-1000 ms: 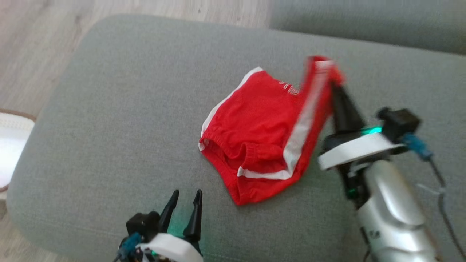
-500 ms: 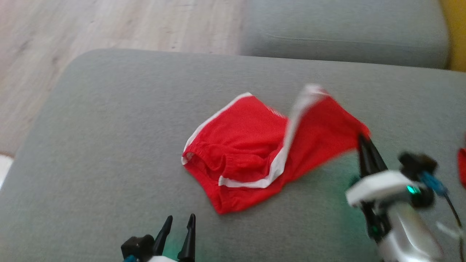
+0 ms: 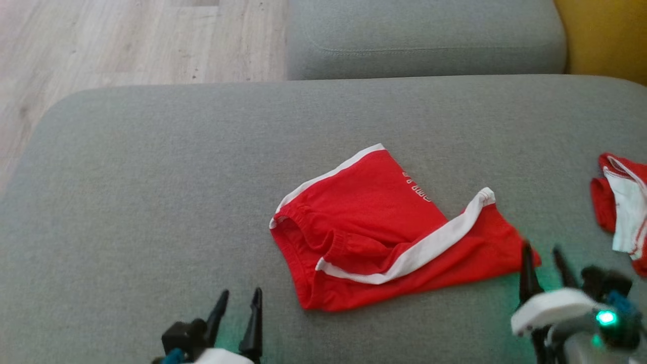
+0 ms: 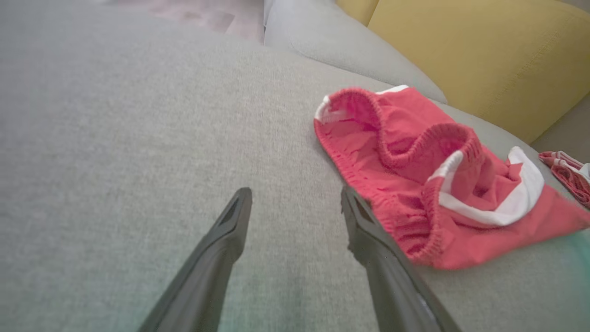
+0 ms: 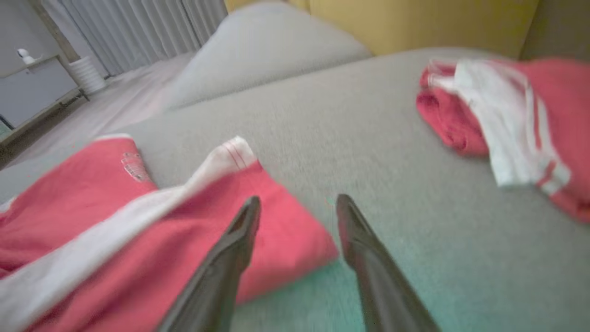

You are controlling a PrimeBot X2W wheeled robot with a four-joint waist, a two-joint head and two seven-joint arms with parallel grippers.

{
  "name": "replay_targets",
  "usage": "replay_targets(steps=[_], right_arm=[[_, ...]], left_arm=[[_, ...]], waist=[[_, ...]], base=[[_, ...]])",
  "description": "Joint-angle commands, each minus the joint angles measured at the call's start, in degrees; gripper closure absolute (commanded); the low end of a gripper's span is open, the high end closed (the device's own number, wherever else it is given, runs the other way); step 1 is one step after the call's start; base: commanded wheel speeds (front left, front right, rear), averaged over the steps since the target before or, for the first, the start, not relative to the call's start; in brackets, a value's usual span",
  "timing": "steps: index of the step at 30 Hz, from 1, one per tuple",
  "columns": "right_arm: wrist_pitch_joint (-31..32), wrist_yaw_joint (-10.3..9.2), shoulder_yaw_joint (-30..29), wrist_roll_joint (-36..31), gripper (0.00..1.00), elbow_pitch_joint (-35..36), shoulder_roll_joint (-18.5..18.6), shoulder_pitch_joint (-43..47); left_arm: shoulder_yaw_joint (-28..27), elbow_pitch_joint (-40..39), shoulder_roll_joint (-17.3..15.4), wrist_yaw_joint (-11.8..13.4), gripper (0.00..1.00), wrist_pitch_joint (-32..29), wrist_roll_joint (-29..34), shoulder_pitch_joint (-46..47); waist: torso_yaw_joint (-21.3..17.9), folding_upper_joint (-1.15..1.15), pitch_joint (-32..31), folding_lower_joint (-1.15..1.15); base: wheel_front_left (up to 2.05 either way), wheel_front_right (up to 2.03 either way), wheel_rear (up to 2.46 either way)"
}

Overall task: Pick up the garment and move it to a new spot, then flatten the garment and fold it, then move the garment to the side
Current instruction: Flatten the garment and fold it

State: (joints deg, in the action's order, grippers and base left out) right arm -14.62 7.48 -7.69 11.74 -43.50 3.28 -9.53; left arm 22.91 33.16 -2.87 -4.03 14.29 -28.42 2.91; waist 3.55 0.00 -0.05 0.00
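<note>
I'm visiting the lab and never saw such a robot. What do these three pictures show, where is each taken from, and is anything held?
It is a wheeled robot with two arms, each ending in a two-fingered gripper. One picture looks down from its head; the other two look along each wrist's fingers. On the grey sofa cushion lie red shorts with white trim and, further right, a second red-and-white garment. The left gripper and right gripper are both open, holding nothing; the right one stands at the shorts' corner.

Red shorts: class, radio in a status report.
Left gripper open, right gripper open, both empty. Red shorts lie rumpled on grey cushion. Second red garment at right, apart.
</note>
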Motion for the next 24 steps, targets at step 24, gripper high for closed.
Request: replay_targets(steps=[24], right_arm=[[-0.4, 0.01, 12.4, -5.1, 0.0, 19.7, -0.4, 4.4]], left_arm=[[-11.6, -11.0, 0.0, 7.0, 0.0, 0.7, 18.0, -1.4]], waist=[[-2.1, 0.0, -0.5, 0.0]], base=[[0.0, 0.0, 0.0]])
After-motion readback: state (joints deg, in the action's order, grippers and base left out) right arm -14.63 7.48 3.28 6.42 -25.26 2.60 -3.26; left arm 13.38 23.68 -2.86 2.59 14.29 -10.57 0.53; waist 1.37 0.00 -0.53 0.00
